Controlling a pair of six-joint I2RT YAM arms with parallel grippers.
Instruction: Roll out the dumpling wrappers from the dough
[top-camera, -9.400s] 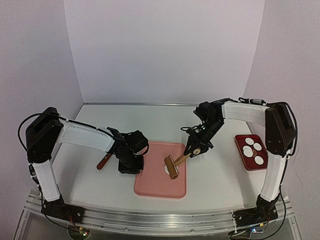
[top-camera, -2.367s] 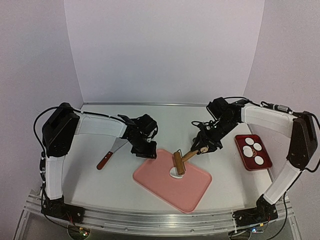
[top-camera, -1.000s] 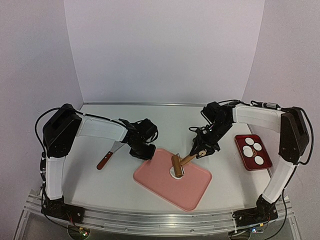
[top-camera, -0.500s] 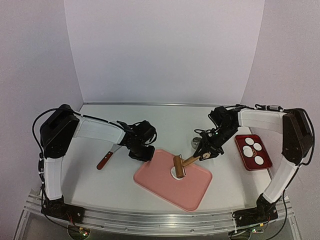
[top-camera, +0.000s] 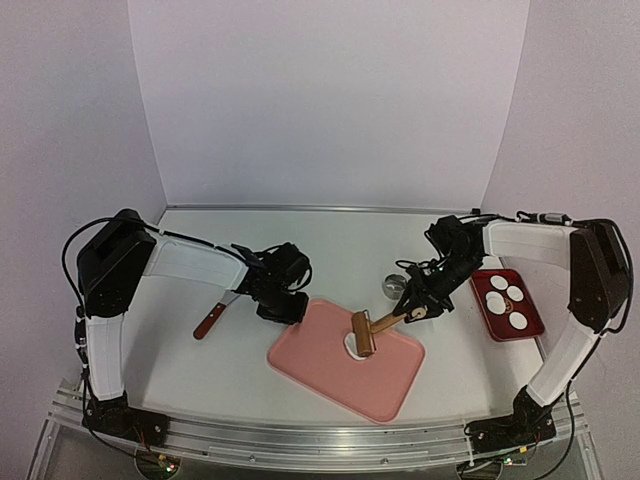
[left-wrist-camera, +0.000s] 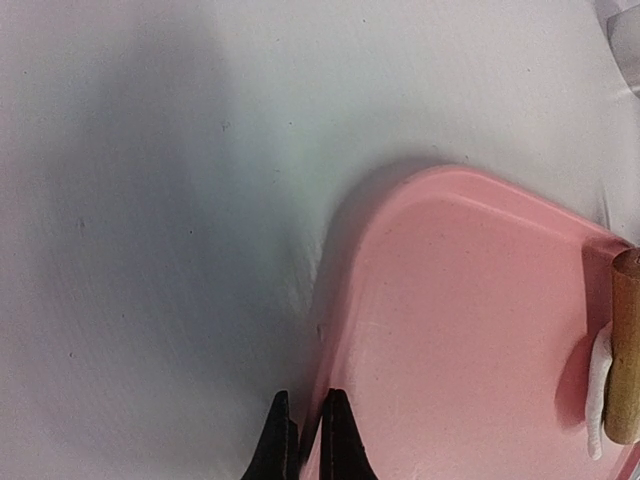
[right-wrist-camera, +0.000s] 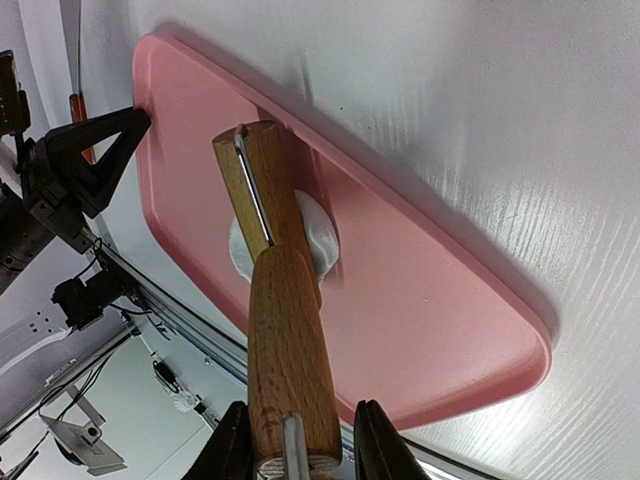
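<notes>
Dough: one small white piece, lying near the middle of the pink board. It is showing as a low, roughly round pad with a soft, uneven rim. The head of the wooden rolling pin is sitting across it and covering its centre.

Handling, as a judgement: it is looking soft, light and a little tacky. It is likely to tear if dragged and to cling to the wood. Better not pinched at all. It should be worked through the pin and lifted at the rim from underneath with a flat blade.

Right end effector: the fingers are clamping the pin's turned handle near its butt end, one on each side. The handle is appearing smooth, rigid and varnished. A thin metal yoke is joining it to the roller.

Left end effector: the fingers are pressing together at the board's edge. Whether the thin rim is caught between them, I cannot tell.

The board is reading as matte pink plastic or silicone, with rounded corners and a shallow lip. It is lying skewed on the white bench.

Outward:
- A metal ring cutter is standing near the board's far side.
- A red tray, well apart to the right, is holding four dumpling wrappers. They are thin, neat white discs, lying flat and not overlapping.
- A scraper with a red-brown handle is lying to the left of the left end effector.
</notes>
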